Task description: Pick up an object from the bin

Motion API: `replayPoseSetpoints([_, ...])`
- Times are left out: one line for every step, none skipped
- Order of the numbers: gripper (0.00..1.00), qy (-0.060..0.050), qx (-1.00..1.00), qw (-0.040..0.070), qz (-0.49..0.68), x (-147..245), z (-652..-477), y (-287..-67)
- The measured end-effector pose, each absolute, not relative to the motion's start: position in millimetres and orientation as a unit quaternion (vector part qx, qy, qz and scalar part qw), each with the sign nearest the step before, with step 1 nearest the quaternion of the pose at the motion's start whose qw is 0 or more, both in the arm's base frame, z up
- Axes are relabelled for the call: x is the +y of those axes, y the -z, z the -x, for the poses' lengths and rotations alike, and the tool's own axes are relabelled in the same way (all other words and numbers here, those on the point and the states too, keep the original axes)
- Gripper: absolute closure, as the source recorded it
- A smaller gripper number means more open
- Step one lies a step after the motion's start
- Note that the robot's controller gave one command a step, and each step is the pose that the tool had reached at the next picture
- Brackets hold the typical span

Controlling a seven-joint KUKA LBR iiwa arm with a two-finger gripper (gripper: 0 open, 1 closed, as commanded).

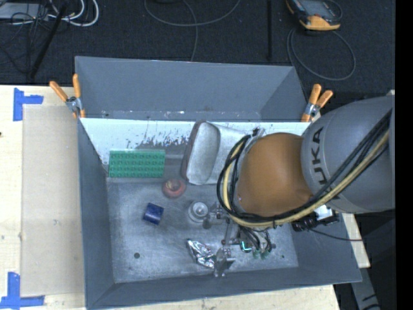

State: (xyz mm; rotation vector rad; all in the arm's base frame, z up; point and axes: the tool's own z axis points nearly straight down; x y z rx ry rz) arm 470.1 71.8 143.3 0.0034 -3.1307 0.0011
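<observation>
My gripper (224, 258) is low in the bin's front middle, reaching down below the orange wrist cover. It is right beside a crumpled silver foil-like piece (201, 251), touching or nearly touching its right edge. A small silver round knob-like part (198, 210) lies just behind the gripper to the left. A small green-and-dark thing (259, 250) sits close on its right, partly hidden by cables.
Further left lie a small dark-blue cylinder (152, 213) and a reddish round disc (173, 187). A flat green studded plate (136, 163) and a long silver oval object (201, 152) lean on the back wall. The arm covers the bin's right side.
</observation>
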Motion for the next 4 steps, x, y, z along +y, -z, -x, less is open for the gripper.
replayPoseSetpoints([0.00, 0.000, -0.997, -0.002, -0.076, 42, -534.4, -173])
replayPoseSetpoints([0.00, 0.001, -0.990, 0.001, -0.142, 51, -494.0, -73])
replayPoseSetpoints([0.00, 0.001, -0.991, -0.001, -0.134, 1, -528.4, -72])
replayPoseSetpoints([1.00, 0.000, -0.991, 0.002, -0.134, 1, -527.0, -74])
